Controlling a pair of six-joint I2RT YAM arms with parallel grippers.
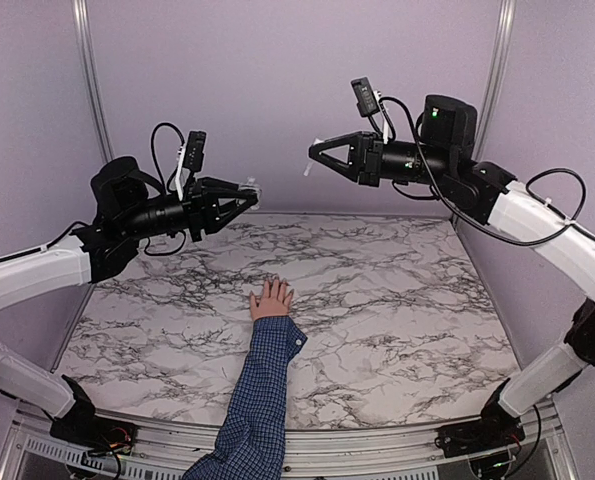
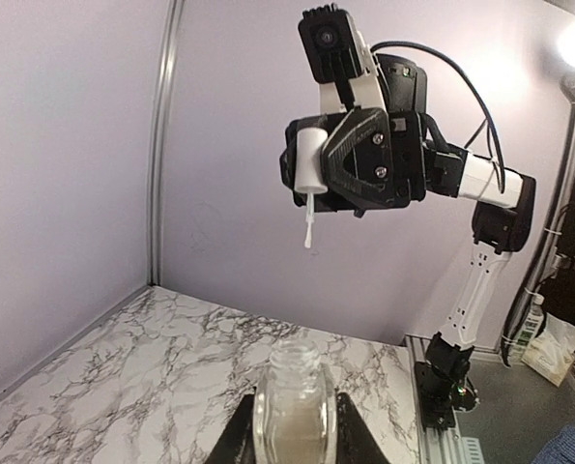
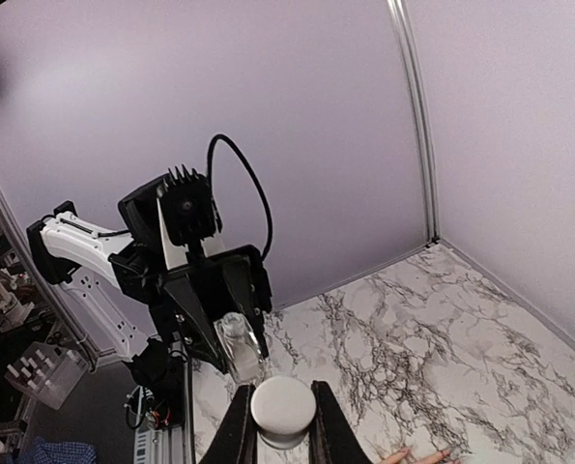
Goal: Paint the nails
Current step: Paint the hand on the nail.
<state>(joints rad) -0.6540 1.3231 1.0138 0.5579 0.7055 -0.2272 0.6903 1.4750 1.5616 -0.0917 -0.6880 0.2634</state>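
With left gripper (image 1: pixel 245 192) clamped on the open bottle (image 2: pixel 291 406) and right gripper (image 1: pixel 317 157) pinching the brush cap (image 2: pixel 309 159), lower it slowly onto the nails (image 1: pixel 274 287) mid-table.

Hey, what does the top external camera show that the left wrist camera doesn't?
Of the two views, only the top external view shows the small hand lying flat on the marble table, with its blue checked sleeve. Only the left wrist view shows the uncapped mouth of the clear bottle that the left pincer grips. Both show the right pincer held high, shut on the white cap with its brush, and the table.
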